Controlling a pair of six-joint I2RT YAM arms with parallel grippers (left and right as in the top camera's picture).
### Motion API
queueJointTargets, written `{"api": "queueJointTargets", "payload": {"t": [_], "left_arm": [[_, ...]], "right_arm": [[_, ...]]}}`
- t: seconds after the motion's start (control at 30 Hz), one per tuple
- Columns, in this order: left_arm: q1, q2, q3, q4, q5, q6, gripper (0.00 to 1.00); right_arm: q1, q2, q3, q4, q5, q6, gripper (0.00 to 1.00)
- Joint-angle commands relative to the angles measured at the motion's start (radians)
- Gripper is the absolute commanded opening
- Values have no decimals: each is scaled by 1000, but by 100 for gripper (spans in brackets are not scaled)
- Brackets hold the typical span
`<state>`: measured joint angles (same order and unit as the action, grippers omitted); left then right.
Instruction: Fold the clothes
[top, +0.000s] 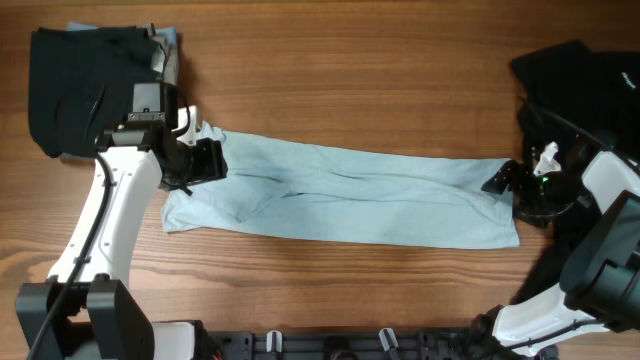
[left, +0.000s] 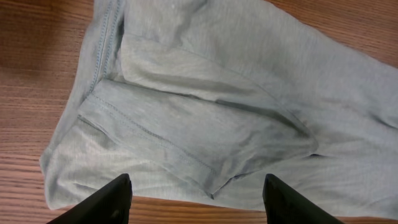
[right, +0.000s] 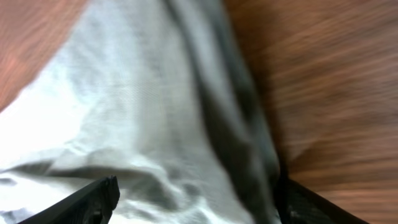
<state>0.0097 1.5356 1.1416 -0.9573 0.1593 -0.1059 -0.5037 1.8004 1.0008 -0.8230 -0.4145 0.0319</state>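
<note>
The pale light-blue T-shirt (top: 340, 195) lies folded lengthwise into a long strip across the table. My left gripper (top: 208, 160) is at its left end. In the left wrist view the shirt (left: 249, 93) shows a folded-in sleeve, and the left gripper (left: 198, 180) is open above its near edge and holds nothing. My right gripper (top: 498, 182) is at the strip's right end. In the right wrist view its fingers (right: 198, 183) are spread wide over the blurred shirt (right: 143, 106). A black T-shirt (top: 80, 85) lies folded at the far left.
A light-blue piece of fabric (top: 168, 38) peeks out from under the black T-shirt. A dark crumpled garment (top: 580, 80) lies at the far right, beside the right arm. Bare wooden table (top: 350, 90) lies behind and in front of the strip.
</note>
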Motion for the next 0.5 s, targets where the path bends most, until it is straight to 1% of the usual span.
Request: {"api": "queueJointTargets", "payload": {"t": [0.0, 0.03, 0.1, 0.13, 0.17, 0.3, 0.4, 0.47], "left_arm": [[-3, 10, -9, 7, 16, 24, 66], [-3, 10, -9, 8, 16, 24, 66], [-3, 10, -9, 8, 16, 24, 66], [-3, 10, -9, 8, 16, 24, 66], [-3, 10, -9, 8, 16, 24, 66], [-3, 10, -9, 8, 16, 24, 66], [-3, 10, -9, 8, 16, 24, 66], [-3, 10, -9, 8, 16, 24, 65]], "right_arm": [[29, 62, -82, 34, -80, -28, 51], [29, 61, -82, 33, -81, -28, 43], [28, 61, -75, 25, -80, -28, 20], [27, 61, -69, 21, -80, -28, 11], [26, 60, -58, 12, -81, -28, 5], [25, 58, 29, -66, -50, -21, 4], [19, 58, 118, -151, 82, 52, 4], [17, 54, 179, -200, 132, 56, 4]]}}
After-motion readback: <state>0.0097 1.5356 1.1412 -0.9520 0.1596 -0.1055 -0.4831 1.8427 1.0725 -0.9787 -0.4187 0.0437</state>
